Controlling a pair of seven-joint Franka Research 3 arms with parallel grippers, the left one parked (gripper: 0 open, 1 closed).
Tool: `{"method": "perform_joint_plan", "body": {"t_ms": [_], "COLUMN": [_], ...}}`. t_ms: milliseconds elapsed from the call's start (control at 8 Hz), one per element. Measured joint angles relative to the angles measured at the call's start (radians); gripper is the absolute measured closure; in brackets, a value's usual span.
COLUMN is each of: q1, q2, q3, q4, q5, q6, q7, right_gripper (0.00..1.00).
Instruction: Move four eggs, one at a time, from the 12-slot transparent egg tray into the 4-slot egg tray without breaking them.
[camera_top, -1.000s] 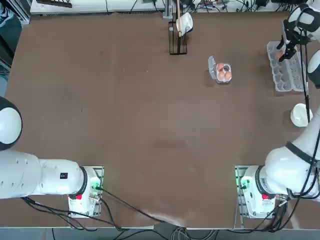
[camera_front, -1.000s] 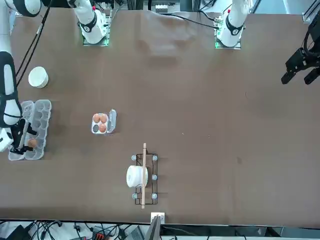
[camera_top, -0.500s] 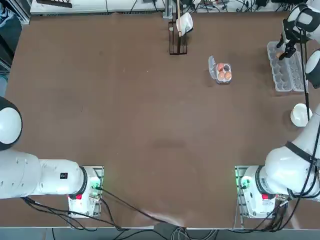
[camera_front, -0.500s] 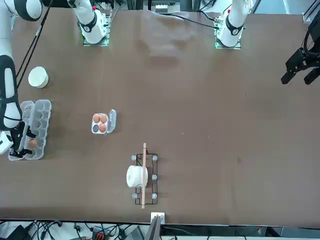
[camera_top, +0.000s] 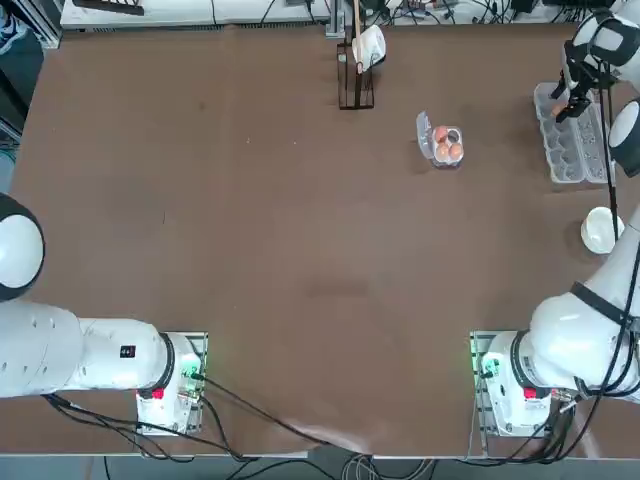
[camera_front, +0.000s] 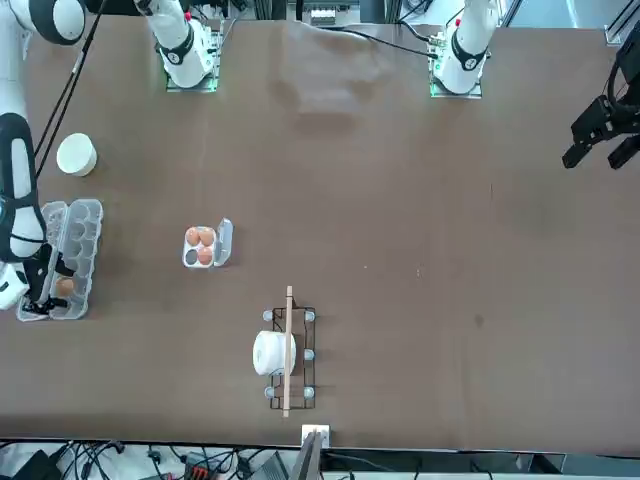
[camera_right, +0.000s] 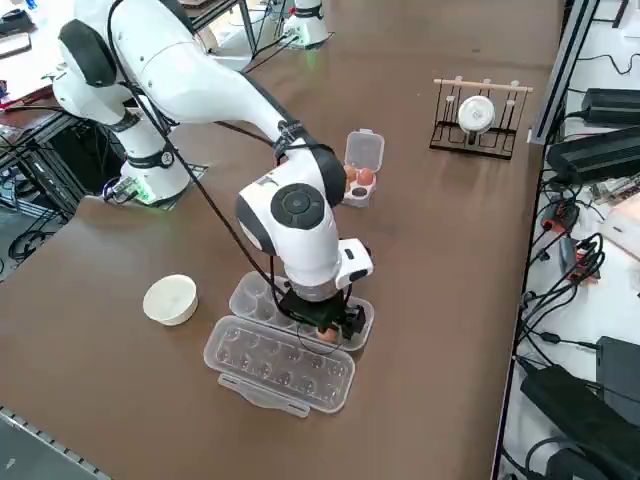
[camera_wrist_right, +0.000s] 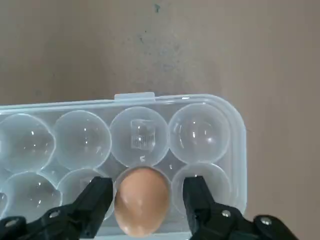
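The right gripper (camera_wrist_right: 144, 200) is spread astride the last egg (camera_wrist_right: 142, 200) in the 12-slot transparent egg tray (camera_wrist_right: 210, 135), not yet clamped. A gentle squeeze, then a lift toward the 4-slot egg tray (camera_top: 446, 146), where 3 eggs (camera_top: 447, 143) are seated, is judged next.

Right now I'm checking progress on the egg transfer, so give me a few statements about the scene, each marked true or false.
1. The 4-slot egg tray holds three eggs. True.
2. The right gripper straddles the last egg in the 12-slot transparent egg tray. True.
3. The right gripper's fingers are clamped shut with nothing between them. False: they stand apart, one on each side of the egg.
4. The white bowl sits inside the 12-slot tray. False: it rests on the table beside it.
5. The 4-slot tray's lid is closed over the eggs. False: the flap lies open to one side.
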Motion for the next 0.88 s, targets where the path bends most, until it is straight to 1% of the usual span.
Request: {"method": "perform_joint_plan", "body": {"t_ms": [125, 375, 500, 625, 875], "q1": [-0.001, -0.008, -0.009, -0.01, -0.011], "q2": [0.0, 0.001, 0.003, 0.002, -0.002], "q3": [0.0, 0.0, 0.0, 0.0, 0.0], "q4": [0.0, 0.0, 0.0, 0.003, 0.008], "q5": [0.0, 0.0, 0.0, -0.001, -0.002], "q6": [0.0, 0.0, 0.0, -0.006, -0.014], "q7": [0.0, 0.0, 0.0, -0.012, -0.023], "right_gripper": [0.12, 0.15, 0.19, 0.27, 0.34]}}
